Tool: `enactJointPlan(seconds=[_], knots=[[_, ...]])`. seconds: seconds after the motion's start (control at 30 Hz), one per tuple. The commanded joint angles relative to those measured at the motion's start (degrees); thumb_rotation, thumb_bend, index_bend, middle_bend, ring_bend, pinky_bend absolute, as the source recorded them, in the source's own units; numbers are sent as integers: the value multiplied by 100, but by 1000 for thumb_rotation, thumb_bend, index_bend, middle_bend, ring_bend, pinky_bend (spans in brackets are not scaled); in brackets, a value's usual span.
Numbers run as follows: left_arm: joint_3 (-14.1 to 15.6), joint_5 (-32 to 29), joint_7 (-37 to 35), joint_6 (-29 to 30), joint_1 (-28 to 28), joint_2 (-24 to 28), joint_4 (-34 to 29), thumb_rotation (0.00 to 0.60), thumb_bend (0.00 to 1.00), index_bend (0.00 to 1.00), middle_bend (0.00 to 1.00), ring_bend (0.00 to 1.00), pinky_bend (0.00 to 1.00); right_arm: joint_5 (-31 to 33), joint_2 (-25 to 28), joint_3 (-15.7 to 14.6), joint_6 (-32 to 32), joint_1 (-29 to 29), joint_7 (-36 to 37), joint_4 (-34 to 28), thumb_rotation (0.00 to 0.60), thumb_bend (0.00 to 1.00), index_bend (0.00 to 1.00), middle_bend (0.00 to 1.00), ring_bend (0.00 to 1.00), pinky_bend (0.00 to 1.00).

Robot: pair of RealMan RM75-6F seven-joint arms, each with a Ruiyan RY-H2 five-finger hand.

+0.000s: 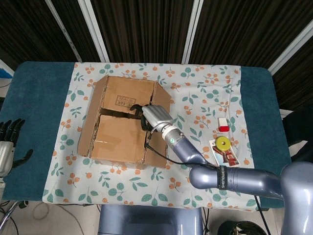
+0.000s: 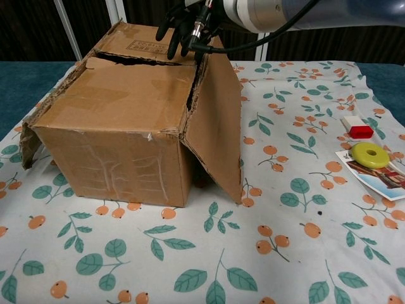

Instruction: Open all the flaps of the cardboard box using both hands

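Observation:
The cardboard box (image 1: 122, 139) stands left of centre on the floral cloth, and the chest view shows it close up (image 2: 120, 139). Its two top flaps lie flat with a ragged seam between them. The right side flap (image 2: 215, 126) and the left side flap (image 2: 28, 142) hang outward. My right hand (image 1: 152, 116) hovers over the box top by its right edge; its dark fingers (image 2: 180, 31) point down, spread, touching the far top flap near the seam. It holds nothing. My left hand (image 1: 7, 142) waits over the table's left end, fingers apart and empty.
A yellow disc (image 1: 223, 143) rests on a printed card (image 1: 228, 155) to the right of the box. A small red and white block (image 1: 223, 125) lies just behind them. The floral cloth (image 1: 195, 93) covers the teal table (image 1: 39, 98).

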Motion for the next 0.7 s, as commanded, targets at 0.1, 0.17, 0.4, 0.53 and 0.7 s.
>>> enactJointPlan(seconds=[0.1, 0.17, 0.4, 0.53, 0.7], knots=[[-6, -2, -48, -52, 1, 12, -1, 600, 241, 39, 63, 0, 35, 70, -135, -46, -38, 117, 1, 155, 600, 973, 227, 311, 269, 279], [-14, -4, -60, -56, 3, 15, 0, 600, 241, 40, 63, 0, 35, 93, -175, -64, -52, 145, 6, 203, 600, 974, 227, 309, 269, 280], [-41, -25, -139, -91, 10, 24, 2, 600, 241, 42, 62, 0, 35, 209, -279, -180, -123, 214, 4, 373, 600, 976, 227, 311, 269, 280], [-51, -37, -168, -117, 13, 29, -4, 600, 241, 42, 62, 0, 35, 259, -283, -222, -149, 237, 6, 398, 600, 991, 284, 346, 293, 279], [-61, -48, -189, -147, 16, 33, -22, 600, 241, 44, 62, 0, 35, 222, -253, -212, -103, 240, 42, 336, 600, 1000, 355, 480, 447, 306]])
